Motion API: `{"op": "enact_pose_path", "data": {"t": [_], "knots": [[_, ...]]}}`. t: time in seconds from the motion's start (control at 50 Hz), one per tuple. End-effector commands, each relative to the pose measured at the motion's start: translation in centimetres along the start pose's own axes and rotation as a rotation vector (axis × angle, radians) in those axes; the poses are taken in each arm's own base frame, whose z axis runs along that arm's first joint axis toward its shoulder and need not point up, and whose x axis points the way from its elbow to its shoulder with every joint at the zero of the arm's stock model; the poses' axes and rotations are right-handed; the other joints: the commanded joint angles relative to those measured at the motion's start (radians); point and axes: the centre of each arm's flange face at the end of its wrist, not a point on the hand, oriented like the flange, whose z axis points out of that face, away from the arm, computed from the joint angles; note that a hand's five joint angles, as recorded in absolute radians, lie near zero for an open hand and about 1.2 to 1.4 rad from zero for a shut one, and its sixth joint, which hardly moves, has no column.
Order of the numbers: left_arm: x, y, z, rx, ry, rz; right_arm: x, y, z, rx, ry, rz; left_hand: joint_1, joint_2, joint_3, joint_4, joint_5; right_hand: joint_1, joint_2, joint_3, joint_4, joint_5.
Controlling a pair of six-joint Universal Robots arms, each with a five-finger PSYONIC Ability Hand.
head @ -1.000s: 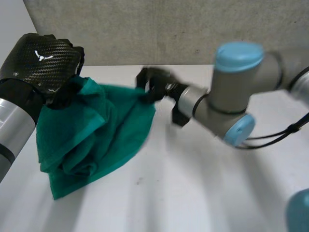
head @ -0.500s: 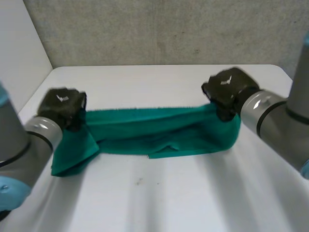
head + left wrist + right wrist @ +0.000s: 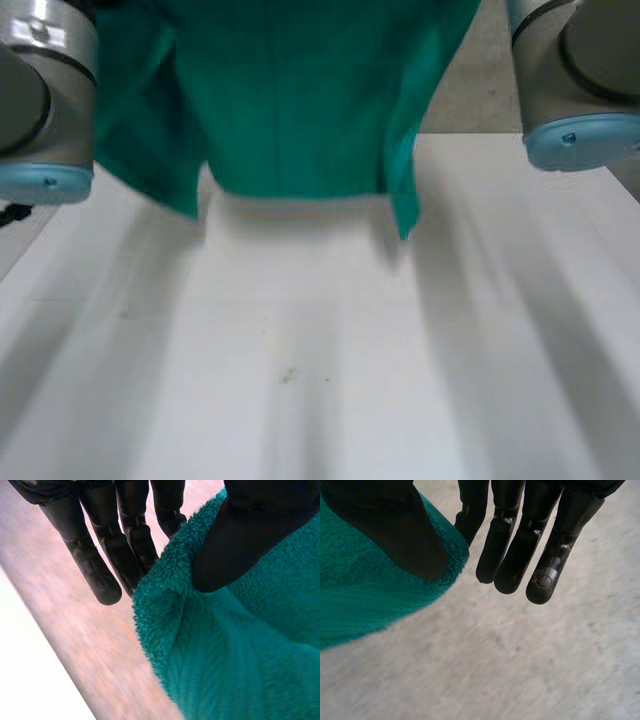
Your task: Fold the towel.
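You're holding the towel (image 3: 300, 100) up, spread above the desk (image 3: 320, 380). Left hand (image 3: 125, 540) and right hand (image 3: 395, 530) each pinch its top edge, thumb against fingers. Seemingly no fold made yet, so all folding remains.

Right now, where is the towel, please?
The towel hangs above the table in the head view, between the arms, pinched by the left robot hand and right robot hand.

We see a white table (image 3: 320, 400) running back to a grey wall (image 3: 480, 95). A few small dark specks (image 3: 288, 376) mark its top near the middle. A green towel (image 3: 300, 100) hangs over its far part; whether the hem touches it, we cannot tell.
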Motion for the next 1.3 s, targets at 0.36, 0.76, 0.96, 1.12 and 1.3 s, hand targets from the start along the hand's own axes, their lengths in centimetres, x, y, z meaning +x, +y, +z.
{"op": "enact_pose_path", "data": {"t": [0.36,0.76,0.96,1.12,1.3], "knots": [[4.9,17.3,-20.4,-0.787,0.439,-0.120,-6.6,12.3,-20.4,-0.551,-0.586,0.012,0.048,-0.034,-0.028,-0.030,0.014,0.411,0.216,0.213,0.206,0.236],[3.7,16.0,-20.6,-0.811,0.331,-0.084,-4.4,17.6,-20.2,-0.791,-0.385,0.355,-0.748,-0.830,-0.823,-0.826,-0.782,0.411,0.216,0.213,0.206,0.236],[3.4,16.9,-22.1,-0.903,0.201,-0.059,-4.4,17.9,-20.2,-0.811,-0.358,0.418,-0.669,-0.751,-0.745,-0.747,-0.703,0.411,0.216,0.213,0.206,0.236],[3.2,16.7,-22.4,-0.933,0.173,-0.068,-4.5,18.0,-20.4,-0.814,-0.358,0.415,-0.422,-0.504,-0.498,-0.500,-0.456,0.411,0.216,0.213,0.206,0.236],[3.8,16.8,-23.0,-0.979,0.203,-0.151,-4.6,18.1,-20.6,-0.816,-0.365,0.409,-0.469,-0.551,-0.545,-0.547,-0.503,0.411,0.216,0.213,0.206,0.236]]}}
